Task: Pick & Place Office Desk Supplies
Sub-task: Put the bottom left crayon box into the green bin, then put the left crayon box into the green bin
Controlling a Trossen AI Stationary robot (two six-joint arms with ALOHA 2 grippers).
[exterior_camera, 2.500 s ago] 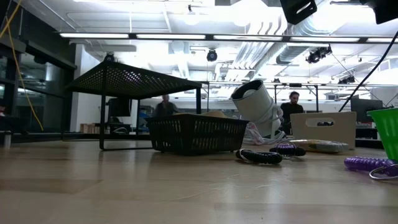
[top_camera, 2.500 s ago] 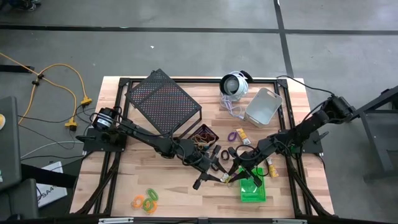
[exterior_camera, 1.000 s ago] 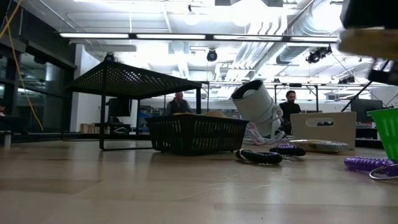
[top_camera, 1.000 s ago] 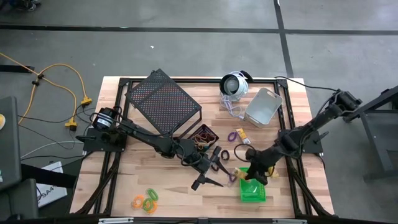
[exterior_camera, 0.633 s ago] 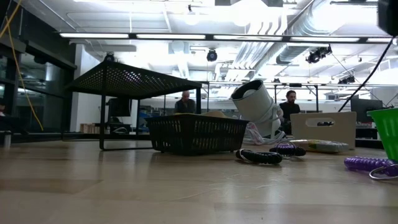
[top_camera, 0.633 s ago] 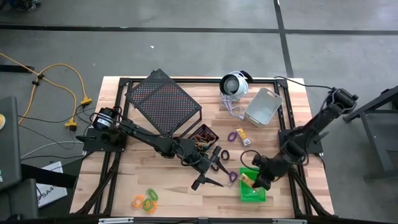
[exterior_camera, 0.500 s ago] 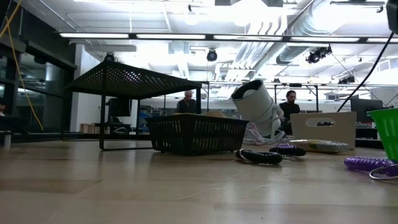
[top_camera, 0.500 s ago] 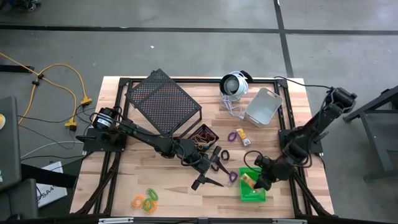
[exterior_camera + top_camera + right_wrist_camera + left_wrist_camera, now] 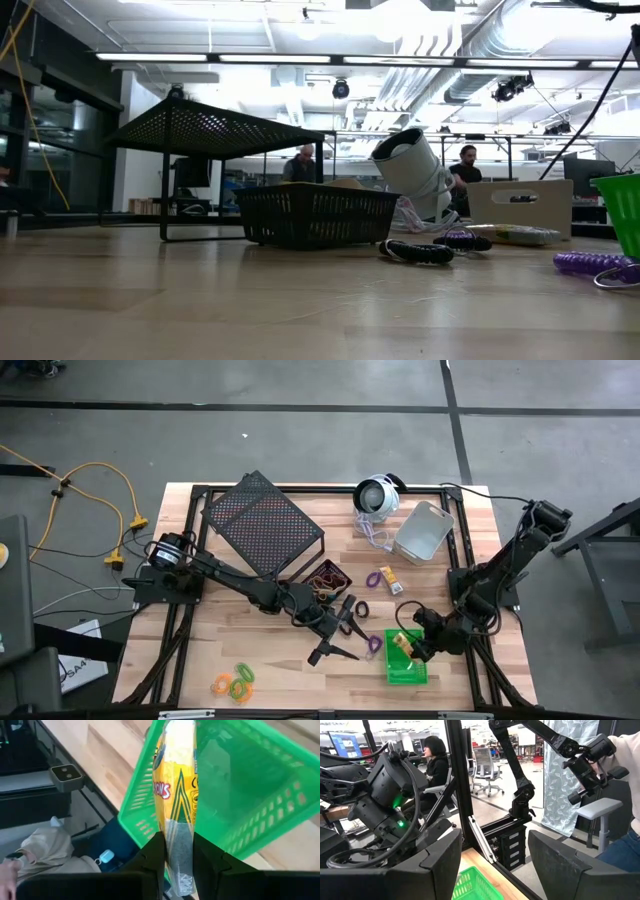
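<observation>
We judge the job partly done, with most of the sorting left; the table (image 9: 200, 650) carries loose supplies in several spots. Taking the containers from the largest down: the black mesh rack (image 9: 262, 525) stands at about eleven o'clock and is not part of the sorting; the grey bin (image 9: 424, 532) lies at about one o'clock, upright as far as we can tell, and we can make out nothing in it; the black bin (image 9: 326, 576) sits near the centre and holds brownish loops, their number too small to read; the green bin (image 9: 405, 660) at about five o'clock looks empty in the right wrist view, apart from what hangs over it.

Our right tool (image 9: 178, 851) is clamped on a yellow piece (image 9: 177, 795), a long printed packet, and holds it above the green bin's open mouth, so we judge that a drop into it is the step in hand; our left tool (image 9: 335, 632) waits near the middle of the table, just beside the green bin at its nine o'clock, jaws spread wide and holding nothing.

Left on the table, as we see it: orange and green loops (image 9: 236, 680) at seven o'clock; a purple loop (image 9: 374, 577) and another yellow piece (image 9: 387, 573) touching or nearly so, right of centre; dark loops (image 9: 360, 608) near the left tool.
</observation>
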